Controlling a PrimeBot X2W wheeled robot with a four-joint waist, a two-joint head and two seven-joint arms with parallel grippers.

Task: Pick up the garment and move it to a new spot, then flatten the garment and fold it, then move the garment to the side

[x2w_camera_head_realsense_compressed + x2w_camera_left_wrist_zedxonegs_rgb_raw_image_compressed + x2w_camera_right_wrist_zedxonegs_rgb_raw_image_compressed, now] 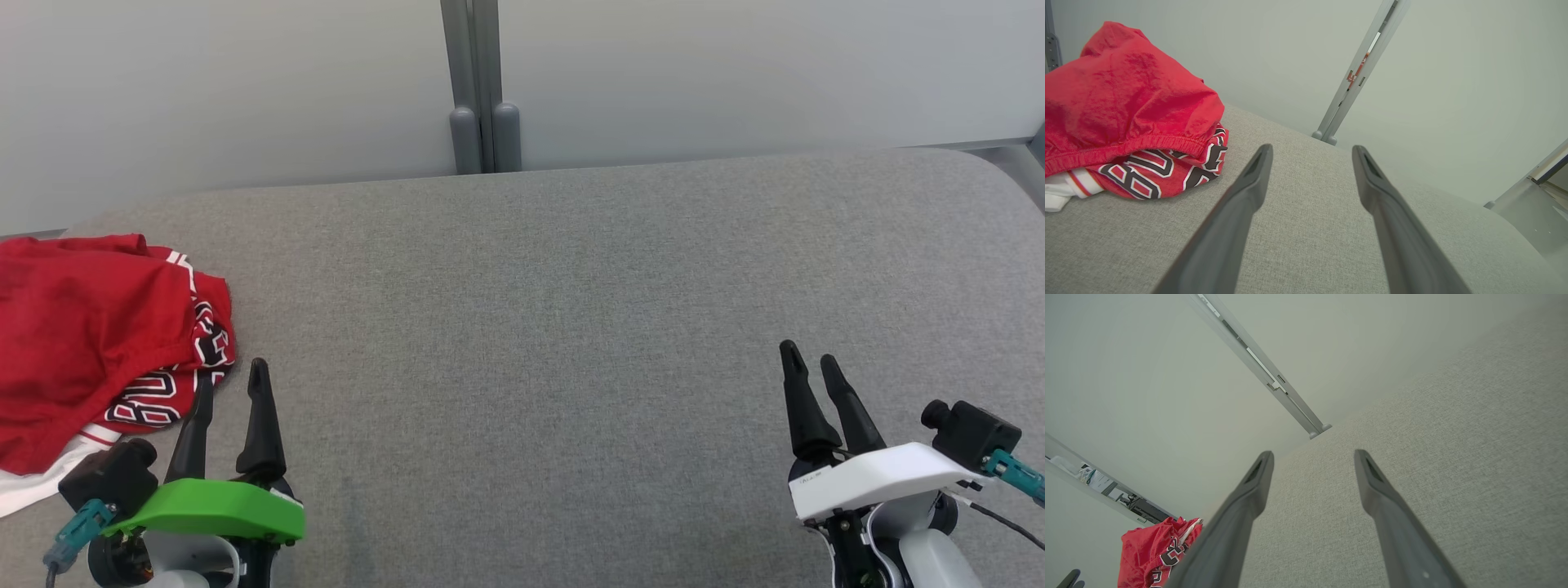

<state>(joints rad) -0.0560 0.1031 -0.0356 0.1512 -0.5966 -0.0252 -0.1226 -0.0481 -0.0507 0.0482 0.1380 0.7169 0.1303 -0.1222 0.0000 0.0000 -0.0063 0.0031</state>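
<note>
Grey padded surface (571,286) holds crumpled red garment (90,343).

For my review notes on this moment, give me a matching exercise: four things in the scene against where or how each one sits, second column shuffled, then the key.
Column one
1. garment
2. left gripper
3. right gripper
4. grey post

Column two
A. white cover, lower right of the head view, jaws open
B. crumpled red heap at the far left
C. upright, behind the far edge
D. green cover, close beside the heap, jaws open

Pairs: 1-B, 2-D, 3-A, 4-C
</note>
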